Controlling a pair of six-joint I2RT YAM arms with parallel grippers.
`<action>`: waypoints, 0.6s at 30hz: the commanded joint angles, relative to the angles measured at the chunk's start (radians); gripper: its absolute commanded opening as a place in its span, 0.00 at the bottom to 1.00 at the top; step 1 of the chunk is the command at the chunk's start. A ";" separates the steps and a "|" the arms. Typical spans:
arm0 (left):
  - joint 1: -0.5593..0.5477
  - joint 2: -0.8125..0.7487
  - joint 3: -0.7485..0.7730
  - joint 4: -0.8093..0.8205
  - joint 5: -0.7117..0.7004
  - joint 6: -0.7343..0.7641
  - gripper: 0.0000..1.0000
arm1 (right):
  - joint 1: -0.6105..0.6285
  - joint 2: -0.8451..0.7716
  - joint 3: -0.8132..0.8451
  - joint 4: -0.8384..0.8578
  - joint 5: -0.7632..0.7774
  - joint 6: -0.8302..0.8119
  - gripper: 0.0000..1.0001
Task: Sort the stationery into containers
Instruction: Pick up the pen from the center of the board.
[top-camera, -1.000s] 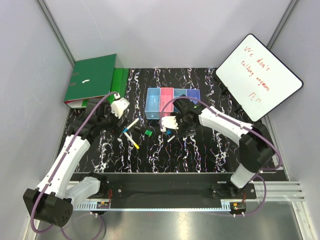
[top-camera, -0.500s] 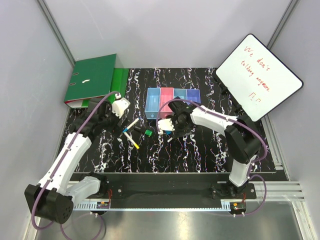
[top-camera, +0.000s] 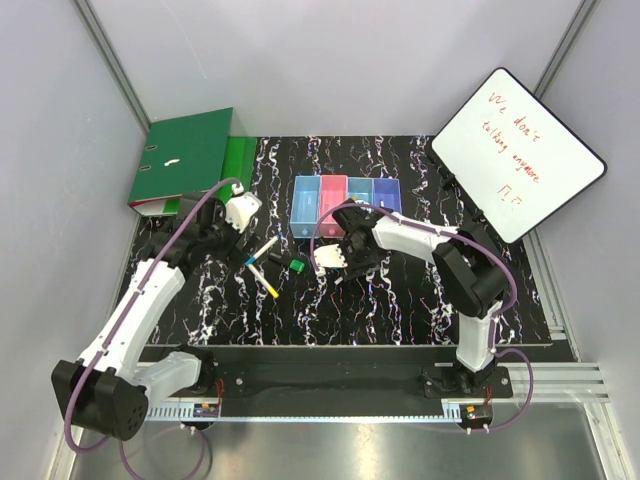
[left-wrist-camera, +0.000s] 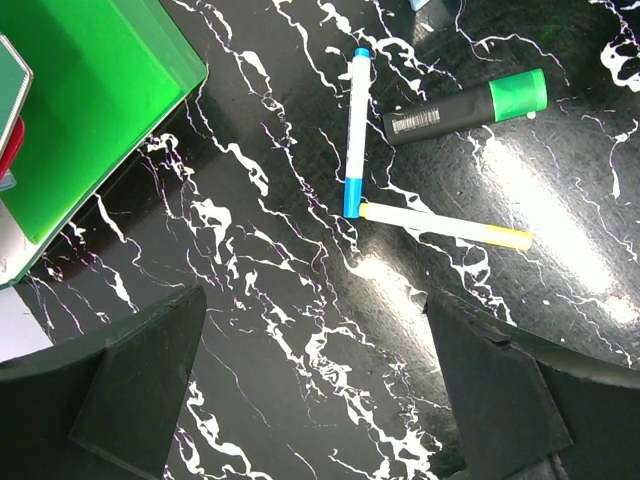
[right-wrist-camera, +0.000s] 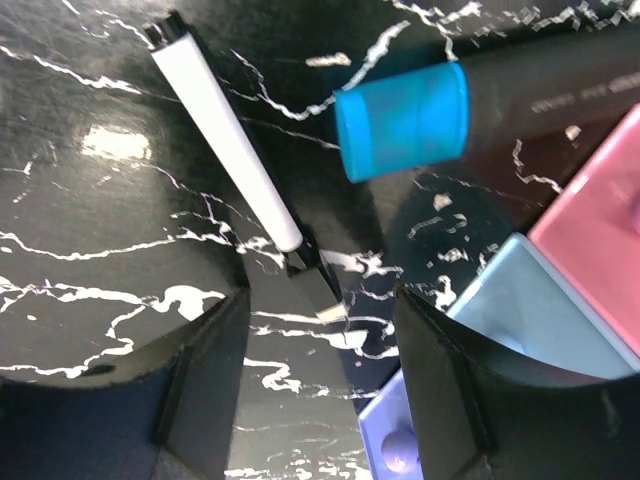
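left claw (left-wrist-camera: 315, 400): wide | right claw (right-wrist-camera: 320, 390): open, thin white pen (right-wrist-camera: 230, 140) with black tip between | tabletop (left-wrist-camera: 250, 330): shiny black, white streaks

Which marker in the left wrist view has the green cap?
The thick black marker, upper right. The blue-capped marker and yellow-capped marker beside it are thin and white.

- I get bright, even overhead light in the top view; the whiteboard (top-camera: 518, 152) reads clean.
- Left wrist view is sharp, with a broad glare patch on the glossy tabletop (left-wrist-camera: 560, 230) beside the yellow-capped marker (left-wrist-camera: 445, 224).
- Right wrist view is soft: blue-capped black marker (right-wrist-camera: 405, 120) blurred, the near fingers (right-wrist-camera: 110, 410) fuzzy dark blobs, a small glare spot at left.
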 joint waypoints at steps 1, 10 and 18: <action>-0.003 0.012 0.045 0.016 -0.002 -0.007 0.99 | 0.002 0.016 0.032 0.020 -0.040 -0.037 0.64; -0.005 0.036 0.067 0.024 -0.003 0.001 0.99 | 0.000 0.041 0.023 0.022 -0.061 -0.046 0.57; -0.005 0.040 0.071 0.027 -0.003 0.007 0.99 | 0.002 0.033 -0.017 0.022 -0.083 -0.066 0.41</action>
